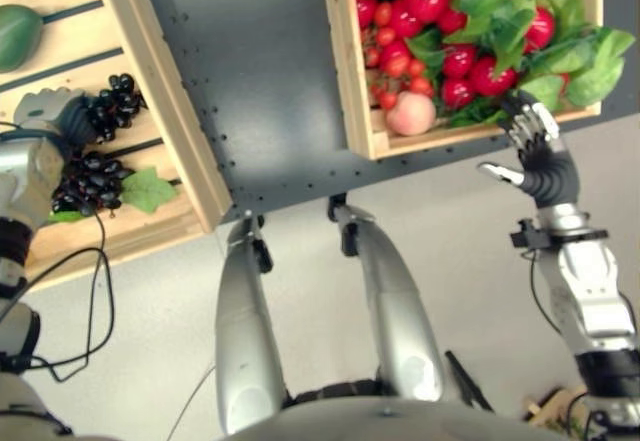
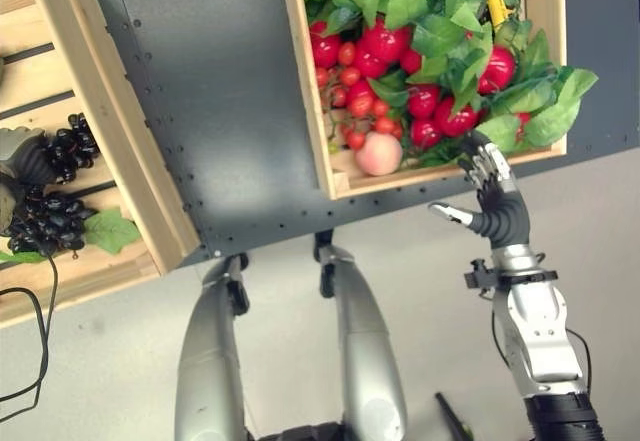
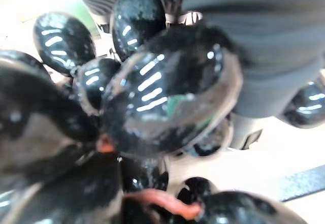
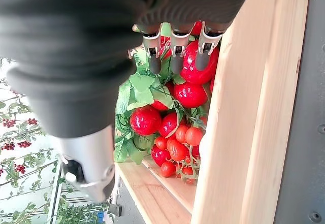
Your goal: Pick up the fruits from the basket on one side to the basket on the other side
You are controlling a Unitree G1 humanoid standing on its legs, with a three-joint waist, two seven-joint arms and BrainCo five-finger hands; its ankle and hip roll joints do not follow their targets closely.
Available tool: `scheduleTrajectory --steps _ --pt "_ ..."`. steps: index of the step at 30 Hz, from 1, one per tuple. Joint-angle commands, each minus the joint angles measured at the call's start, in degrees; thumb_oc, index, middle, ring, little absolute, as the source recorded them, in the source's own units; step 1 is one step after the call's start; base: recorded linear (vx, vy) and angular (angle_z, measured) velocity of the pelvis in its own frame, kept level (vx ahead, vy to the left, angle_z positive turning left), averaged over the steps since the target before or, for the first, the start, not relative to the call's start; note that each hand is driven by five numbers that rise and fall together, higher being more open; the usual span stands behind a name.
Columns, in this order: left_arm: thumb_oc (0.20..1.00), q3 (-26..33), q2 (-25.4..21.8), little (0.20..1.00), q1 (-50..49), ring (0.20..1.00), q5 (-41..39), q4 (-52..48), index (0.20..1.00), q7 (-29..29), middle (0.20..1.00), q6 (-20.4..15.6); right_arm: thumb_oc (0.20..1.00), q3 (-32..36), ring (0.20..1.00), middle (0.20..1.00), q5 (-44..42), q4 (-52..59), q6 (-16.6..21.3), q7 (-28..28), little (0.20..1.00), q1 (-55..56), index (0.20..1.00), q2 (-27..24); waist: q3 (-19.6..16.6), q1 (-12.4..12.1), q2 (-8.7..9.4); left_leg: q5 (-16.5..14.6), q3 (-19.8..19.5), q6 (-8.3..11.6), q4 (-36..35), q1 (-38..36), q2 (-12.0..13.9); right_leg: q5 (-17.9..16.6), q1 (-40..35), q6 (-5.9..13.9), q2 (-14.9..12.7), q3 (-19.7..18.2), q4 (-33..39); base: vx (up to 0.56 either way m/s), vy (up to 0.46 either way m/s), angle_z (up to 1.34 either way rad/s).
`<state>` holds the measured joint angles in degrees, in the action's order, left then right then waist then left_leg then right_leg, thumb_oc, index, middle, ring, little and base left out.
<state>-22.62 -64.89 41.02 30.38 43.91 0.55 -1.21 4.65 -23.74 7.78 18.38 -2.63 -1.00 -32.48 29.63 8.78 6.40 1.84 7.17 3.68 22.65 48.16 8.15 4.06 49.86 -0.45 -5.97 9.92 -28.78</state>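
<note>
right hand [image 1: 535,151] poised at the near rim of the right-side crate [image 1: 470,133], fingers straight and spread, thumb out to the side, holding nothing. seen past its fingertips in the right wrist view: red strawberries [image 4: 175,102] and small tomatoes among green leaves [image 2: 420,11], untouched. just beside the strawberries, toward the crate's near corner, a peach [image 1: 411,114] lying against the wooden wall. left hand [image 1: 45,111] down in the left-side crate [image 1: 150,91], pressed among the black grapes [image 1: 100,146]; glossy grapes crowded right up to the lens in the left wrist view, fingers hidden among them, so not possible to tell whether closed on the bunch or merely resting there. further along in that crate, a green fruit [image 1: 18,33] at the far end and one loose leaf [image 1: 148,191] beside the grapes. dark grey worktop [image 1: 260,71] bare between the two crates. judged barely begun on the right side: red fruit and peach all in place, nothing in transit, everything left to carry. no readable writing or labels found on crates or fruit.
</note>
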Motion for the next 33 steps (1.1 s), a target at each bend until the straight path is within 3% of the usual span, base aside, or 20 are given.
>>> scheduleTrajectory --steps 1,2,3,6,11,19,33 --pt "0.2 0.05 7.35 0.2 -4.62 0.2 -3.19 1.46 0.2 2.91 0.2 -0.1 1.0 3.44 1.0 1.0 -1.17 3.98 2.55 -0.09 1.0 -0.91 1.0 -0.43 0.16 1.33 2.42 -7.88 -1.26 -0.51 4.96 -2.27 1.48 -2.45 -0.5 7.82 -1.91 -2.67 3.26 0.06 0.022 0.01" --pt "0.2 1.54 7.84 0.2 -5.36 0.2 -4.79 1.28 0.2 2.34 0.2 -0.04 1.0 3.45 1.0 1.0 -1.0 3.5 2.34 -0.03 1.0 -0.88 1.0 -0.2 0.15 0.91 2.02 -9.14 -1.77 -0.1 4.73 -3.48 1.48 -1.15 -1.45 8.3 -1.79 -2.81 3.01 -0.09 0.007 0.02" --pt "0.2 2.95 8.42 0.2 -5.7 0.2 -6.64 1.44 0.2 1.42 0.2 0.03 1.0 3.36 1.0 1.0 -0.77 3.16 2.27 0.03 1.0 -0.8 1.0 -0.08 0.16 0.87 2.12 -7.41 -1.34 -0.4 4.28 -2.84 1.25 -2.72 -1.03 7.81 -2.11 -2.57 3.69 0.0 0.0 0.0" --pt "0.2 7.2 9.73 0.2 -7.87 0.2 -11.32 -0.22 0.2 -0.69 0.2 -0.46 1.0 2.68 1.0 1.0 -0.17 1.47 2.23 0.48 1.0 -0.72 1.0 0.35 0.16 0.42 1.63 -6.95 -1.37 -0.3 3.52 -3.96 0.9 -2.71 -2.07 7.7 -2.23 -2.45 3.93 -0.03 0.007 0.02" --pt "0.2 20.21 13.77 0.2 -20.34 0.2 -24.41 -9.2 0.2 -4.94 0.2 -4.11 1.0 2.05 1.0 1.0 1.86 -2.08 2.02 1.35 1.0 0.38 1.0 0.28 0.16 -1.95 -0.68 -5.85 -1.21 -0.07 0.64 -8.29 -0.19 -2.75 -5.66 7.63 -2.96 -1.94 4.69 0.0 0.025 0.01" --pt "0.2 29.61 16.37 0.2 -31.31 0.2 -30.15 -23.44 0.2 -5.01 0.2 -7.15 1.0 1.55 1.0 1.0 3.95 -5.61 0.98 0.66 1.0 1.41 1.0 0.07 0.16 -3.44 -2.22 -5.23 -0.82 0.04 -2.64 -15.27 -1.17 -3.15 -12.63 7.83 -3.75 -1.57 6.99 0.01 0.025 0.08" --pt "0.2 35.91 21.51 0.2 -38.59 0.2 -40.49 -31.68 0.2 -3.94 0.2 -10.94 1.0 1.36 1.0 1.0 4.38 -10.4 -1.4 -2.29 1.0 3.34 1.0 -0.38 -3.59 -4.64 -3.33 -5.07 -0.59 -0.16 -7.12 -25.03 -2.41 -2.62 -21.73 8.16 -4.53 -1.12 9.57 0.03 0.021 0.02"
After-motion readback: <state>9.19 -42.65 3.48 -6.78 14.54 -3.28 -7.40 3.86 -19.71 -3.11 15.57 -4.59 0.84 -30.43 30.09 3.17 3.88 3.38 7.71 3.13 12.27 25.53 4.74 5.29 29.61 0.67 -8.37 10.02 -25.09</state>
